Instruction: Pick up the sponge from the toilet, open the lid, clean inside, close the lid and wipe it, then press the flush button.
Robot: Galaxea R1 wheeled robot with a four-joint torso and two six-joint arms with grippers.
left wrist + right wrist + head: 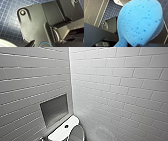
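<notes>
— Sponge [140,23] whereabouts?
— Pinched at its narrow lower end in the right gripper [139,44], clamped tight. Bright blue, pitted, close up against the right wrist camera, in the air above the dark blue small-tiled floor [111,11].
— And the left gripper [32,43]?
— Cannot tell, wide or narrow. Low over the same kind of floor, near a white curved rim [4,44].
— Toilet [63,130] itself?
— Tucked into the corner of two white-tiled walls [120,92], at the bottom edge of the head view. Flat white tank top, with a dark round flush button [66,126] in its middle. Just in front of that, the lid [77,134], grey in shadow; raised or down, hard to say.
— Anything else on the walls?
— Rectangular recessed niche [54,109] in the left-hand wall, just above the tank.
</notes>
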